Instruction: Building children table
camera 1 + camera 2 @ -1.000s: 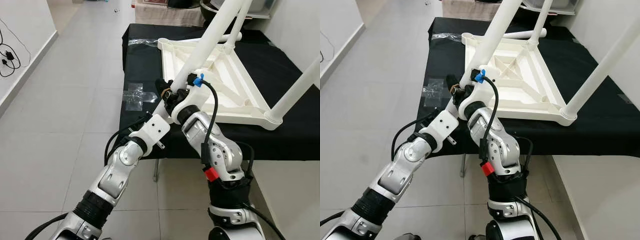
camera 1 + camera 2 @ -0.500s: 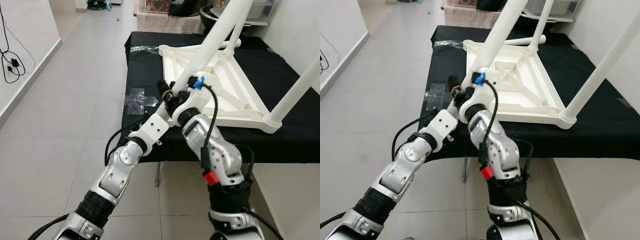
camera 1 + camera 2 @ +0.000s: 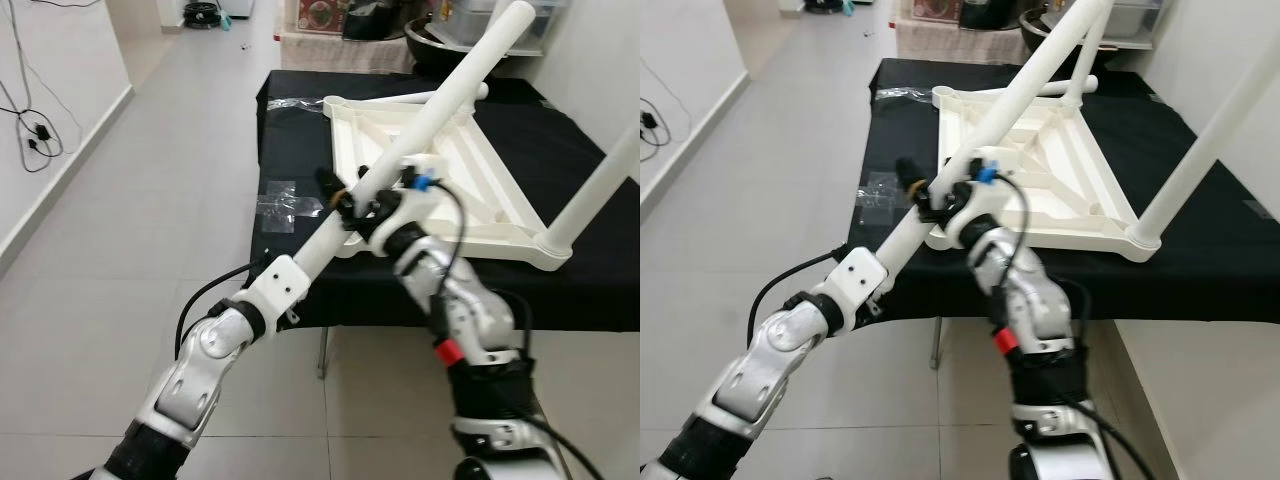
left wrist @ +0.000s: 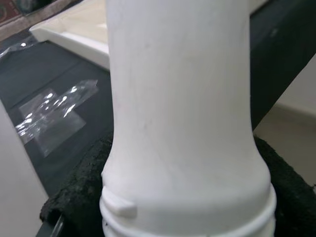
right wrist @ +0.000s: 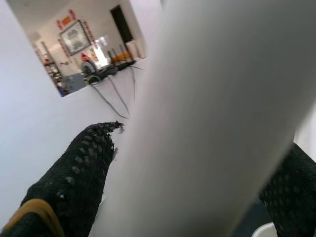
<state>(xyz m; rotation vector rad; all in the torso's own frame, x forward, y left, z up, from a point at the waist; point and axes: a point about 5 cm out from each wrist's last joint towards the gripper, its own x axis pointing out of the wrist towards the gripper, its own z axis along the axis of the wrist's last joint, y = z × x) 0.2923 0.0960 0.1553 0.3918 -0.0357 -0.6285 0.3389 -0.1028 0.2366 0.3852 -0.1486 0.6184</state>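
A white tabletop (image 3: 480, 185) lies upside down on a black-clothed table (image 3: 300, 130). One white leg (image 3: 598, 180) stands in its near right corner, and another (image 3: 1087, 55) stands at the far corner. A loose white leg (image 3: 440, 100) slants up to the right above the tabletop's near left corner. My left gripper (image 3: 335, 190) is shut on it low down. My right gripper (image 3: 378, 208) is partly open around it just above. In the left wrist view the leg's ribbed end (image 4: 177, 207) sits between black fingers (image 4: 74, 197). In the right wrist view the leg (image 5: 212, 123) passes between fingers (image 5: 74, 168).
Strips of clear tape are stuck on the black cloth to the left of the tabletop. Grey tiled floor (image 3: 120, 250) spreads to the left, with cables (image 3: 35, 130) by the white wall. Boxes and a pot (image 3: 430, 25) stand behind the table.
The held leg leans flatter than before and its top end has come into the picture. My left gripper has shut on it, and my right gripper has partly opened. The camera has shifted a little.
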